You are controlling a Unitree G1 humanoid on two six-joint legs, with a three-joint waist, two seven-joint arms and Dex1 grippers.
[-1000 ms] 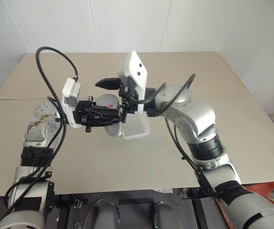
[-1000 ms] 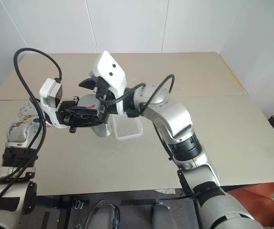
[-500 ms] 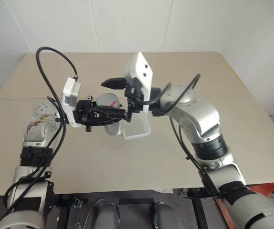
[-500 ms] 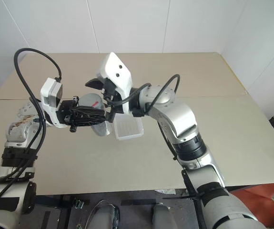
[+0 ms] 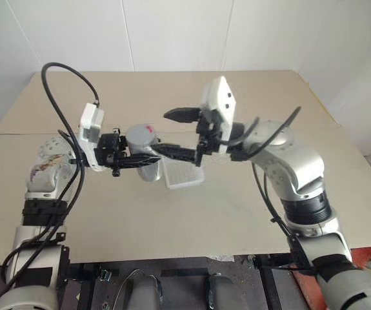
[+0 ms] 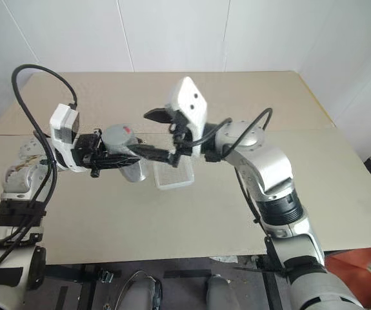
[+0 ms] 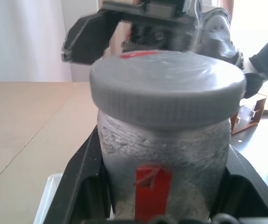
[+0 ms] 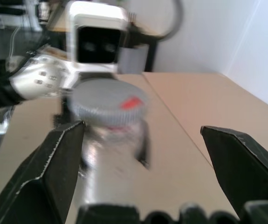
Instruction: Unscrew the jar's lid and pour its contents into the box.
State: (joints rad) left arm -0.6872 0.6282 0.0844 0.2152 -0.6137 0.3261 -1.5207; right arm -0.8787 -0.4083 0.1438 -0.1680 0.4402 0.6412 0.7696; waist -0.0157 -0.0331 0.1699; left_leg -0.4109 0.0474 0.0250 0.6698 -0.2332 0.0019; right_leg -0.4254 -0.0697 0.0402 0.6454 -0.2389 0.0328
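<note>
I see my left fingers (image 5: 148,157) clamped on the jar (image 5: 144,159), lid (image 5: 140,135) still on, held above the worktop (image 5: 250,213) just beside the box (image 5: 184,172), my right fingers (image 5: 172,133) spread wide, empty, beside the lid.

No readable text, brand, number or sign appears anywhere. The jar (image 7: 164,154) carries a plain red strip on its silvery side with no lettering that can be made out, and the lid (image 7: 166,88) bears only a small unmarked red patch on its top.
</note>
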